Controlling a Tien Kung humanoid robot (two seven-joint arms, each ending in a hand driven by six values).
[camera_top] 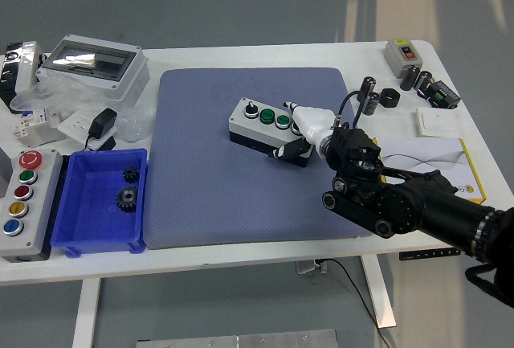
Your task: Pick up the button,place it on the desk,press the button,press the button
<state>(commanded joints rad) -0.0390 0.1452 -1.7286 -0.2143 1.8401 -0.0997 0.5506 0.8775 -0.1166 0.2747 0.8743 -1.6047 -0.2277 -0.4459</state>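
The grey button box (261,123) lies on the blue mat (209,195), near its middle. It has a black knob, two green buttons (274,118) and a right end that is covered. My right hand (299,135) is at that right end. Its white fingers (312,118) lie across the top where the red button was, and its black thumb (290,151) rests against the front wall. The box sits flat on the mat. The left arm is out of view.
A blue bin (100,201) with two gears and a long button station (22,191) stand at the left. A clear-lid enclosure (92,63) is at the back left. A small switch box (402,53), black cylinders (369,95) and a yellow-edged envelope (426,155) lie at the right.
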